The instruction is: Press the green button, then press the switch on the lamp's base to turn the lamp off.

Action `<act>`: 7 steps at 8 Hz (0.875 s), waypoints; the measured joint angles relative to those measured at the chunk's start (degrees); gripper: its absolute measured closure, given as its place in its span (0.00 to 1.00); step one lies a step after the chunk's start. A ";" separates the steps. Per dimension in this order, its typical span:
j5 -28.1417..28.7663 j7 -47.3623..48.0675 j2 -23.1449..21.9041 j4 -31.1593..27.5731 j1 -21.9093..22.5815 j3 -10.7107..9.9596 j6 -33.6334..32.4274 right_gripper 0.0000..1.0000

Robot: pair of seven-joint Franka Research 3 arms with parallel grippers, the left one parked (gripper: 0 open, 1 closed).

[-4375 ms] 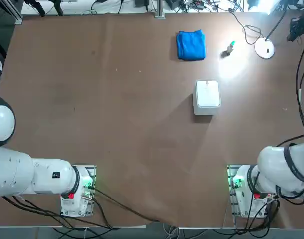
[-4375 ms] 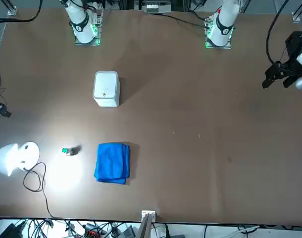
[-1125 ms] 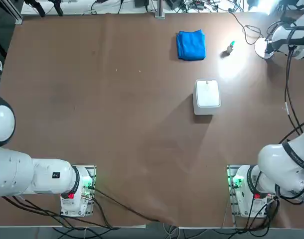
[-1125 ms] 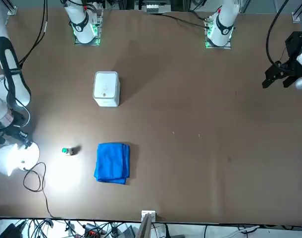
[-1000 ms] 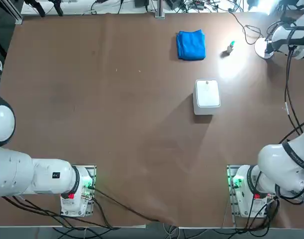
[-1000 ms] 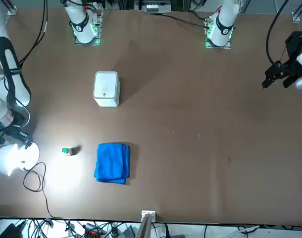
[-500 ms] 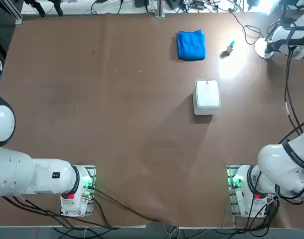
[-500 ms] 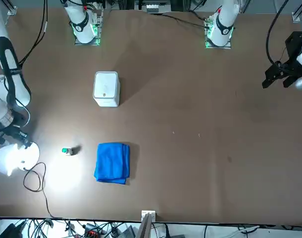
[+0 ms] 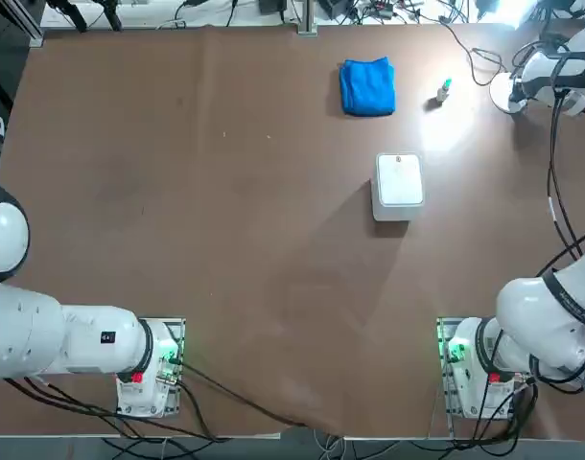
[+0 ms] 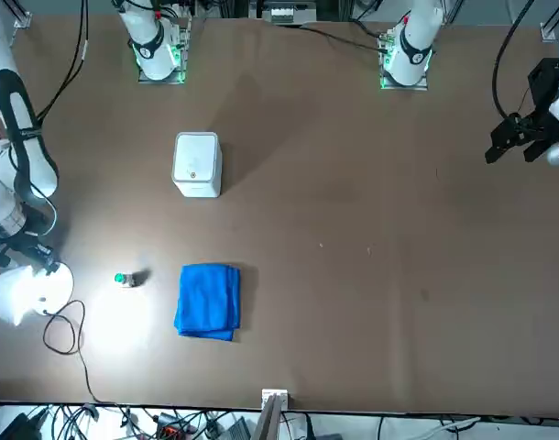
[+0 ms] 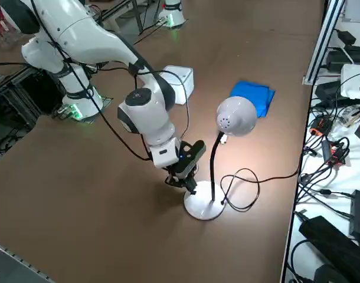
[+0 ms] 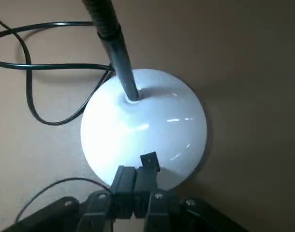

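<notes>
The lamp stands at the table's far right corner and is lit; its head (image 11: 236, 116) throws a bright pool of light on the table. My right gripper (image 12: 135, 175) is shut and holds nothing. Its tips hang low over the rim of the lamp's base (image 12: 152, 121), right beside the small dark switch (image 12: 149, 160); I cannot tell whether they touch. From the side, the gripper (image 11: 189, 187) sits at the edge of the white disc (image 11: 205, 207). The green button (image 9: 445, 89) stands apart on the table, between the lamp and the cloth.
A blue cloth (image 9: 367, 86) lies beside the button, and a white rounded box (image 9: 399, 185) sits nearer the table's middle. The lamp's black cord (image 12: 36, 72) loops on the table beside the base. Cables and gear line the table's far edge.
Since the oldest frames my right arm has reached out to the lamp's base. Over the last second it has hardly moved, and the lamp stays lit.
</notes>
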 joint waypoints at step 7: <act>0.08 0.32 -0.02 -0.02 -0.22 0.56 0.01 0.98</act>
